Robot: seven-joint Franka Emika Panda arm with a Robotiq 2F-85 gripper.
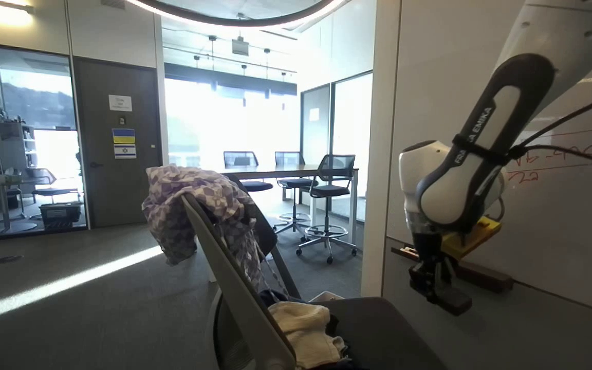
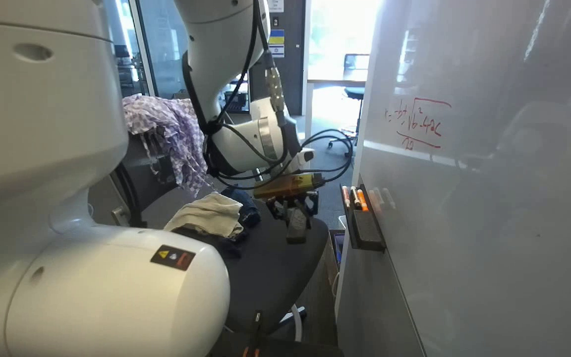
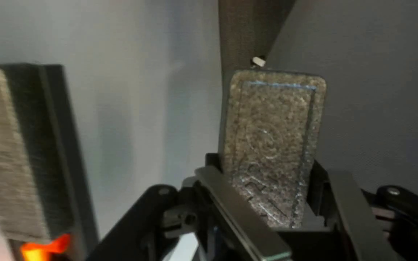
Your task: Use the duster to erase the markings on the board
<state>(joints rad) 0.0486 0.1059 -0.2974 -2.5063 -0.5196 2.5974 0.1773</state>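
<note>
Keeping clear of the chair (image 2: 275, 270) and its beige cloth (image 2: 210, 215), at the left in an exterior view, is the first care in what seems the step in hand: carrying before wiping. Next along, the tool (image 2: 295, 210) is closed on the duster (image 2: 296, 229); in the wrist view its fingers (image 3: 352, 214) grip the two long edges toward the near end, so much of the duster juts out free. Press lightly, since a hard push on that far end could well twist it. Further right, the dark tray (image 2: 350, 225) runs along the lower edge of the board (image 2: 503, 223), holding markers (image 2: 363, 200) and a second eraser (image 2: 368, 227); best to rise above these before going across, as the duster looks no higher than they are. Furthest right, up on the white surface, are the red markings (image 2: 418, 124), a square-root formula not yet wiped and well apart from the duster. I cannot tell which face is meant for wiping; settle that, lay it flat, then sweep in overlapping strokes with even pressure, top line down.
</note>
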